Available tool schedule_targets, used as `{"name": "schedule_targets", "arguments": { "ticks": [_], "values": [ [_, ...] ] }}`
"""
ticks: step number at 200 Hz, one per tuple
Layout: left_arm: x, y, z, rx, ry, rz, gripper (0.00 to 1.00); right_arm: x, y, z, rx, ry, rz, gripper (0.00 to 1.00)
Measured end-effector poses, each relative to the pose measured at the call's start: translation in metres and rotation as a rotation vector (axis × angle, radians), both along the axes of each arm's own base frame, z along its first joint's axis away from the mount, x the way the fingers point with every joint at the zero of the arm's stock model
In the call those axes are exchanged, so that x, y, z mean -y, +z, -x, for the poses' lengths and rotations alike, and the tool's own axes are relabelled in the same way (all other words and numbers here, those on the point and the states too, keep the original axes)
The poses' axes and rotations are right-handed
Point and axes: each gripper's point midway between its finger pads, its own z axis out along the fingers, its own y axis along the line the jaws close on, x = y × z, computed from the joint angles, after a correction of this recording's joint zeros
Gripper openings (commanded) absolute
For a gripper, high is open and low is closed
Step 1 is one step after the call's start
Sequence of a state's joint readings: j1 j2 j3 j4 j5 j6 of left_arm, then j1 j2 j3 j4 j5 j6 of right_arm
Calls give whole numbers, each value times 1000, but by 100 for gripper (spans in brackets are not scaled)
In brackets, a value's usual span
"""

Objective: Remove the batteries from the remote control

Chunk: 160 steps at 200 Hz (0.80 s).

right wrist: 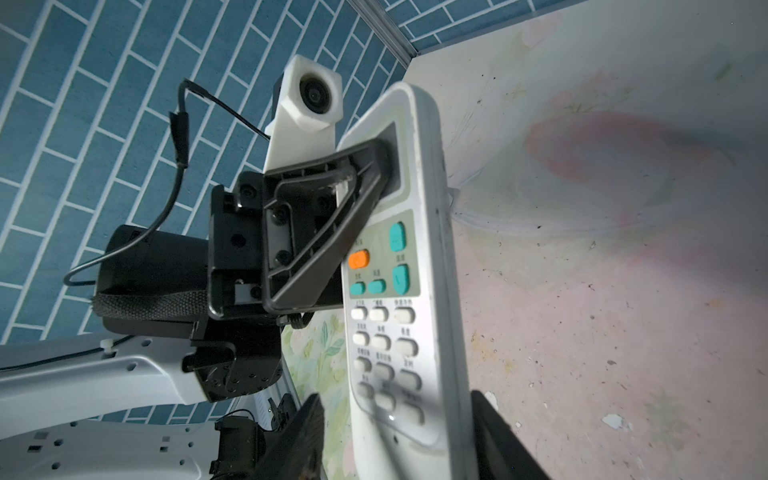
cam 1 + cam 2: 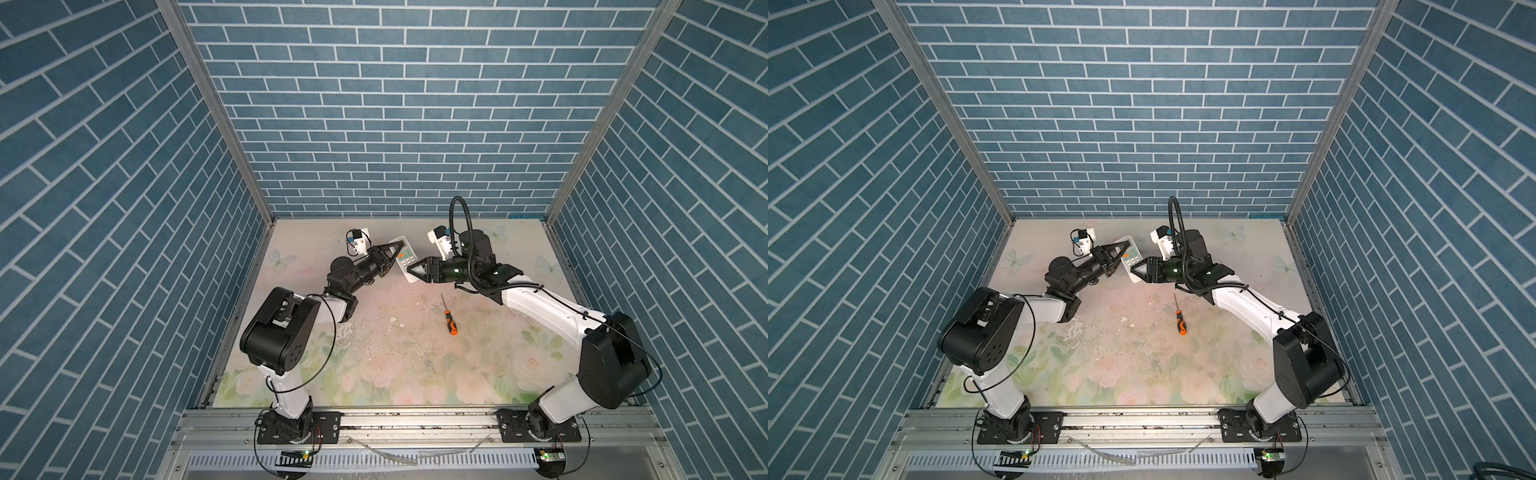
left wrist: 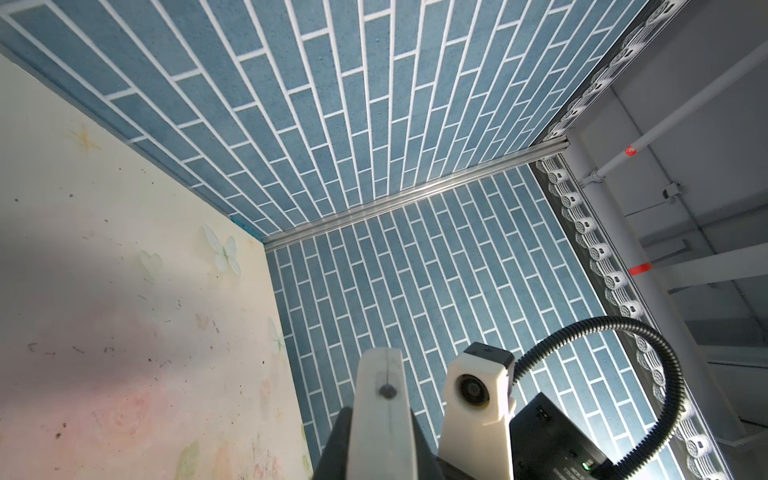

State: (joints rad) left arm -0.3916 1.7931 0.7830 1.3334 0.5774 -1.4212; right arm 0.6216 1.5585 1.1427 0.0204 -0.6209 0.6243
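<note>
Clamping the left fingers (image 2: 388, 255) shut on the screen end of the remote control (image 2: 405, 259); holding it clear of the desk (image 2: 374, 345), near the middle of the far edge, button face turned upward; straddling its lower end with the right fingers (image 2: 419, 272), part open, a gap showing on one side, gripping nothing yet; leaving the screwdriver (image 2: 449, 319) lying right of the desk's centre; showing no batteries anywhere, nor the remote's back; judging the task barely begun: back to be opened, all batteries yet to come out.

Remote control (image 2: 405, 254) between left hand (image 2: 394, 257), right hand (image 2: 414, 271)
</note>
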Motion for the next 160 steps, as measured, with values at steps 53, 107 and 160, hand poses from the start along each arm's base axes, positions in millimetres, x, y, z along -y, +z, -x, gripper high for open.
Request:
{"name": "schedule_targets", "arguments": {
  "ticks": [53,107,160],
  "values": [
    [2,11,2,25,-6,26,0,-7,6,-1,-5,21,-46,43],
    [1,16,1,34,-2,40,0,-11,8,-4,-26,26,-85,36],
    [-1,19,1,40,3,54,0,-14,12,-4,-52,40,-125,24]
  ]
}}
